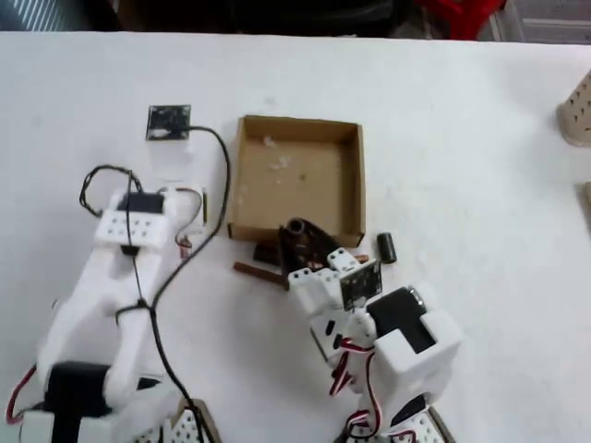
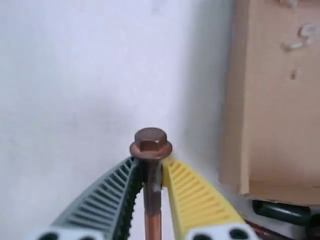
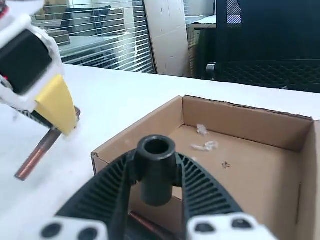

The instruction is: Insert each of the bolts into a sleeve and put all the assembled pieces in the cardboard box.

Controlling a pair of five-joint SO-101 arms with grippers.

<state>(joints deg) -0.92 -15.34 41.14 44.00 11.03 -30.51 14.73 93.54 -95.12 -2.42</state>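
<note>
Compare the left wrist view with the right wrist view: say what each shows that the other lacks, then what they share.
Left wrist view offers: the hexagonal head of the copper-coloured metal bolt, with the left claw clamped on the shank just below it.
Right wrist view offers: the black cylindrical sleeve, upright with its bore open, gripped by the right claw; window blinds behind the table.
Shared: the bolt in the left claw, seen as a shank in the right wrist view; the open brown cardboard box; the white table.

White arms (image 1: 92, 295) by the cardboard box (image 1: 356, 175) — black servos (image 1: 406, 318), red-black cables (image 1: 343, 367), left gripper (image 2: 152, 162) ribbed grey-yellow, right gripper (image 3: 156, 161) black.
</note>
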